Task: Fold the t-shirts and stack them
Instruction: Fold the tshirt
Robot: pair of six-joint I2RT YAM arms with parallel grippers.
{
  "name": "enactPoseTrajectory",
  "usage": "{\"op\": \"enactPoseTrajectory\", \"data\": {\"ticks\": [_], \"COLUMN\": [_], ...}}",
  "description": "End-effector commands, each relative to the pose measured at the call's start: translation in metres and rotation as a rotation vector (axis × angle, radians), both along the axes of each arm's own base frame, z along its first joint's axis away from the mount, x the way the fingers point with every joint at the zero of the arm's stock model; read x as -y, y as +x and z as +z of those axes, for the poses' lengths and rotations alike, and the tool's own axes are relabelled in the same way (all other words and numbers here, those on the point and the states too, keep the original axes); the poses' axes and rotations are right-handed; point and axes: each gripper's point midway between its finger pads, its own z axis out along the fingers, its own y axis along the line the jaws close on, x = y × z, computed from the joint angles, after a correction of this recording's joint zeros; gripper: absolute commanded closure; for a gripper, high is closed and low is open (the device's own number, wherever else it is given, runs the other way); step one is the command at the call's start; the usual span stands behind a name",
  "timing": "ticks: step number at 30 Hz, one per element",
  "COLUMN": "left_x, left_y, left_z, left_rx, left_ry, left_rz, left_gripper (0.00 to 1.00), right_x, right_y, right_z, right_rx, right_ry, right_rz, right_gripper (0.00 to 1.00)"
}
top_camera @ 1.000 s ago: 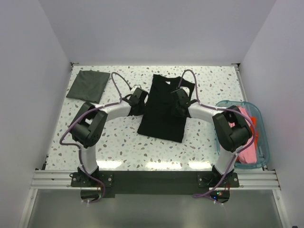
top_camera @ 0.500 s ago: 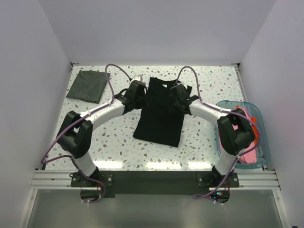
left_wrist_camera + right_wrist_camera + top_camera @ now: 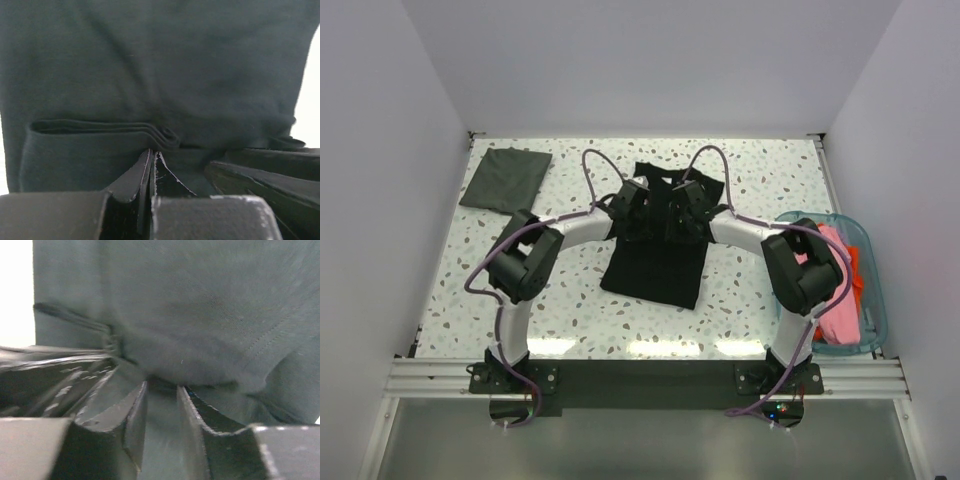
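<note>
Top view: both arms have swung in from the sides, so the left end effector (image 3: 638, 208) and right end effector (image 3: 682, 210) now meet over the upper middle of the large plain black cloth t-shirt (image 3: 655, 268) at centre frame. Its sides lie much as they did a moment ago. The dark grey square-folded t-shirt (image 3: 506, 180) lies upper left on the speckled counter (image 3: 570, 295), well clear. The clear blue plastic bin (image 3: 878, 290) sits at right

Left wrist: clenched, black layers bunched at its tips, apparently pinched

Right wrist: partly closed, jaws apart, cloth in the gap
</note>
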Motion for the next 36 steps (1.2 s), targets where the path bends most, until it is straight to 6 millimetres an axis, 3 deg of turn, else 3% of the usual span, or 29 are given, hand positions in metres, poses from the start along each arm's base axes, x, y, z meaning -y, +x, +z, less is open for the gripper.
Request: {"op": "enactPoseTrajectory", "data": {"ticks": [1, 4, 8, 10, 18, 23, 28, 33, 36], "left_x": [-0.014, -0.036, -0.053, -0.056, -0.069, -0.075, -0.075, -0.077, -0.078], "left_y": [0.022, 0.004, -0.015, -0.022, -0.041, -0.046, -0.05, -0.054, -0.053], "left_z": [-0.009, -0.03, -0.039, -0.041, -0.04, -0.035, -0.034, -0.035, -0.033], "left_rx": [0.026, -0.03, -0.053, -0.068, -0.089, -0.084, -0.079, -0.081, -0.076], "left_ry": [0.023, 0.068, 0.058, 0.05, 0.029, 0.029, 0.014, 0.013, 0.011], "left_rz": [0.11, 0.189, 0.264, 0.284, 0.335, 0.344, 0.331, 0.333, 0.338], "left_gripper": [1.0, 1.0, 1.0, 1.0, 1.0, 1.0, 1.0, 1.0, 1.0], "right_x": [-0.001, 0.014, 0.026, 0.022, 0.023, 0.032, 0.041, 0.049, 0.053], "right_y": [0.01, 0.007, 0.006, 0.005, 0.011, 0.003, 0.004, -0.003, -0.01], "right_z": [-0.019, -0.034, -0.046, -0.045, -0.018, -0.007, 0.022, 0.023, 0.01], "right_rx": [-0.024, -0.047, -0.058, -0.064, 0.003, 0.015, 0.064, 0.05, 0.018], "right_ry": [0.037, 0.02, -0.001, 0.015, 0.024, 0.004, 0.002, -0.012, -0.03], "right_rz": [-0.041, -0.068, -0.049, 0.001, 0.063, 0.073, 0.049, 0.007, 0.003], "right_gripper": [0.67, 0.68, 0.68, 0.67, 0.66, 0.65, 0.64, 0.65, 0.66]}}
